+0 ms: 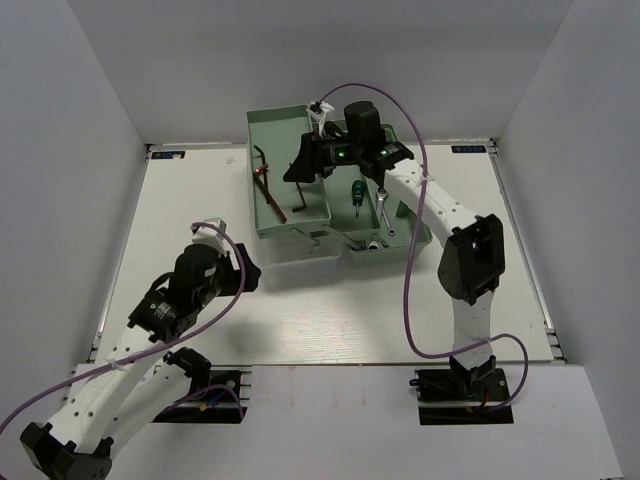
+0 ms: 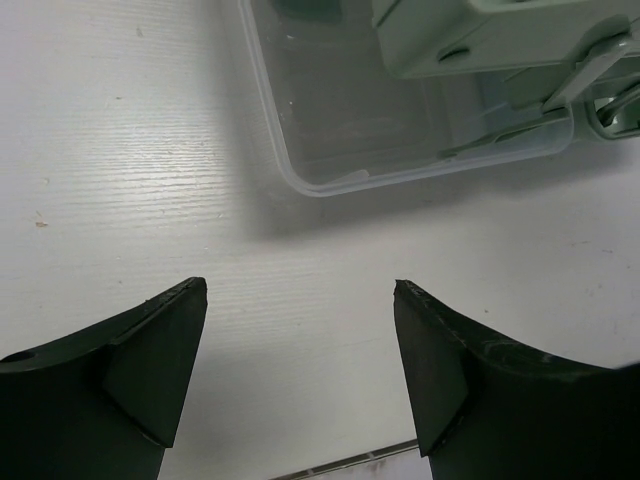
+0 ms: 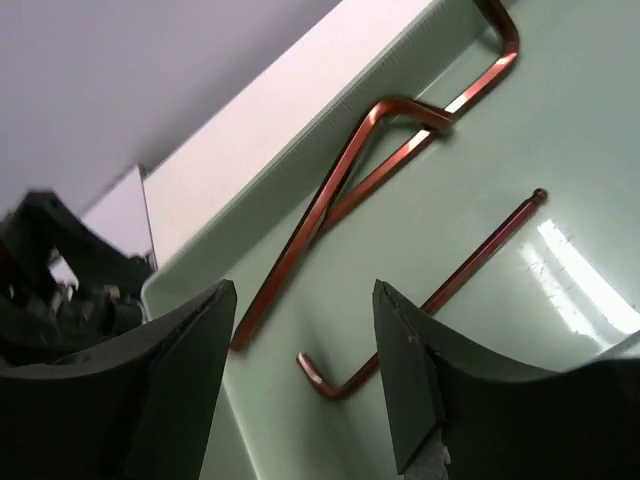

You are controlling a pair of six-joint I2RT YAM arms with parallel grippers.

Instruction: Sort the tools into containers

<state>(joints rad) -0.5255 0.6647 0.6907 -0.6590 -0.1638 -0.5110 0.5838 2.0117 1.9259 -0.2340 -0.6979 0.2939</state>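
Observation:
The mint-green toolbox [image 1: 262, 122] stands open at the back of the table. In its left tray [image 3: 560, 150] lie thin coppery L-shaped hex keys [image 1: 270, 190]. One with a ball end [image 3: 450, 280] rests directly below my right gripper [image 3: 304, 290], which hovers open over it and holds nothing. Two more hex keys [image 3: 335, 205] lie crossed further along the tray. The middle tray contains a green-handled screwdriver [image 1: 355, 192] and the right tray a silver wrench [image 1: 388, 213]. My left gripper [image 2: 300, 285] is open over bare table, empty, in front of the toolbox.
A clear plastic tray [image 2: 400, 120] sits at the toolbox's near side, just beyond my left gripper [image 1: 247, 272]. White walls enclose the table on three sides. The purple cable [image 1: 410, 250] of the right arm loops over the table's right half.

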